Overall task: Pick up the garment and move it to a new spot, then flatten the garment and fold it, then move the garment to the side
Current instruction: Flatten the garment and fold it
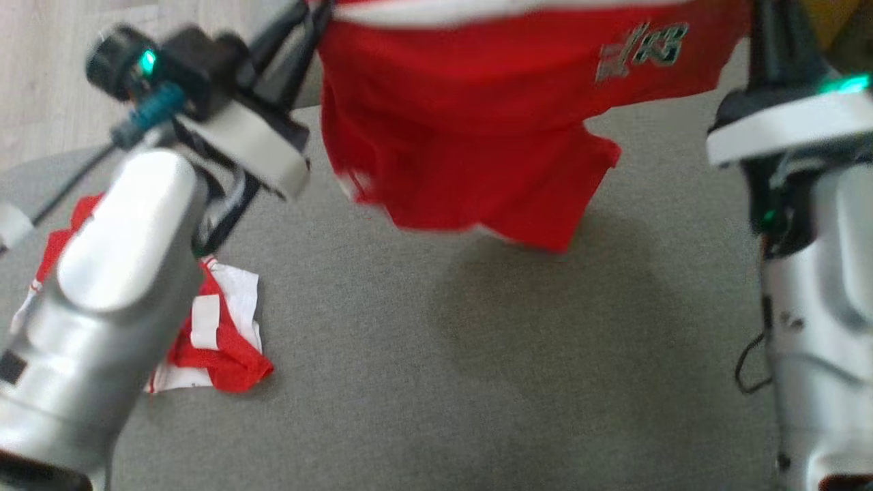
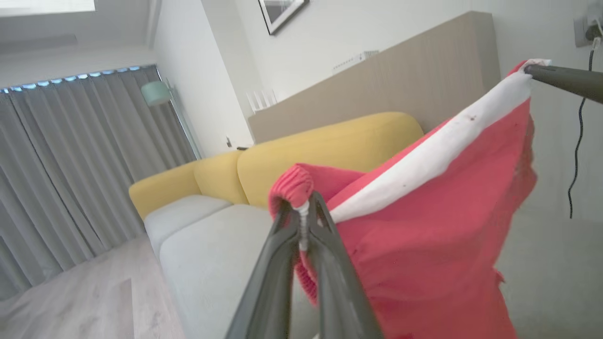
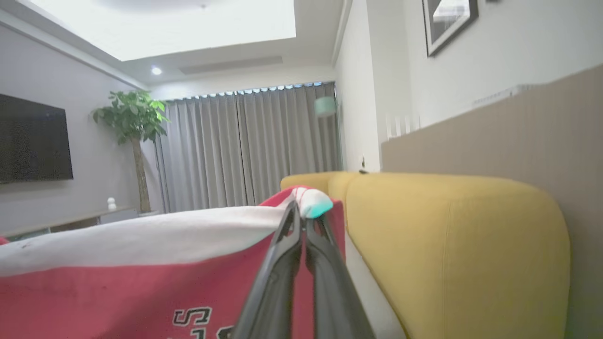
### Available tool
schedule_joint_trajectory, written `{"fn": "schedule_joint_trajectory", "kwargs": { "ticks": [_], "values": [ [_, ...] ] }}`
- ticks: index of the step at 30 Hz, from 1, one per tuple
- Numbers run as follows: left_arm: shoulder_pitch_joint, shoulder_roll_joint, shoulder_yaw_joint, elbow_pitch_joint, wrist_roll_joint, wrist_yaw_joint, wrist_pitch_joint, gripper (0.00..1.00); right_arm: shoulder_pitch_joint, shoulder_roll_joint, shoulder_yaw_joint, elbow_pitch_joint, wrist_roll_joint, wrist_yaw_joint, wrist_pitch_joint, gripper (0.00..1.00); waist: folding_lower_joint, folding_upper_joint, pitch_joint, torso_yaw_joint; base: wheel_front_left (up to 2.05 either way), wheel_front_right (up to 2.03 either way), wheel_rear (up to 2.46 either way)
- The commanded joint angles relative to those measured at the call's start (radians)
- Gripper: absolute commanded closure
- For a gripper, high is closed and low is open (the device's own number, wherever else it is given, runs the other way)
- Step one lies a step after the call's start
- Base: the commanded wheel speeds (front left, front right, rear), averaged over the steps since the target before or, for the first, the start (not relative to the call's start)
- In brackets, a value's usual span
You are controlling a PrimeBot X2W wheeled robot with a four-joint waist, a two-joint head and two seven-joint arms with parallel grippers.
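Pinching opposite ends of the white side stripe, the left gripper (image 2: 302, 214) and right gripper (image 3: 302, 217) are each clamped on the garment (image 1: 477, 136), apparently to stretch it flat before it is laid down. It hangs clear above the grey surface (image 1: 436, 382). Red shorts, white band, lettering near the right end. Another red-white cloth (image 1: 225, 341) lies to the left.

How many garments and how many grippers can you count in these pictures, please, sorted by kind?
Garments: 2, the red shorts held up in the air, and a red and white garment lying on the grey surface.
Grippers: 2, the left gripper and the right gripper, each shut on the shorts' white band.
Total: 4.
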Motion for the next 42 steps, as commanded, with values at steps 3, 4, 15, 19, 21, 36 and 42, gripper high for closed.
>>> {"fn": "schedule_joint_trajectory", "kwargs": {
  "ticks": [3, 4, 15, 19, 21, 36, 42],
  "values": [
    [-0.122, 0.029, 0.057, -0.003, -0.015, 0.002, -0.027, 1.00, -0.082, -0.014, 0.003, -0.045, -0.016, -0.001, -0.003, 1.00, 0.0000, 0.0000, -0.020, -0.003, 0.00, 0.00, 0.00],
    [-0.128, 0.024, 0.056, 0.002, -0.019, 0.002, -0.031, 1.00, -0.080, -0.019, 0.003, -0.042, -0.027, -0.001, 0.006, 1.00, 0.0000, 0.0000, -0.026, -0.003, 0.00, 0.00, 0.00],
    [-0.025, 0.063, 0.008, -0.086, -0.079, 0.002, -0.007, 1.00, 0.086, -0.046, -0.008, -0.134, -0.050, -0.001, 0.097, 1.00, 0.0000, 0.0000, 0.005, -0.003, 0.00, 0.00, 0.00],
    [-0.015, 0.091, 0.004, -0.132, -0.090, 0.002, 0.023, 1.00, 0.094, -0.062, -0.019, -0.173, -0.056, -0.001, 0.129, 1.00, 0.0000, 0.0000, 0.051, -0.005, 0.00, 0.00, 0.00],
    [-0.029, 0.099, 0.010, -0.140, -0.095, 0.002, 0.035, 1.00, 0.077, -0.066, -0.020, -0.180, -0.061, -0.001, 0.148, 1.00, 0.0000, 0.0000, 0.084, -0.008, 0.00, 0.00, 0.00],
    [-0.592, 0.091, 0.007, 0.214, -0.002, 0.004, -0.072, 1.00, -0.604, -0.037, 0.012, 0.293, -0.140, -0.001, -0.021, 1.00, 0.0000, 0.0000, 0.414, -0.085, 0.00, 0.00, 0.00],
    [-0.723, 0.016, 0.027, 0.372, -0.003, 0.010, -0.209, 1.00, -0.756, -0.009, -0.064, 0.481, -0.243, -0.001, -0.154, 1.00, 0.0000, 0.0000, 0.426, -0.085, 0.00, 0.00, 0.00]
  ]
}}
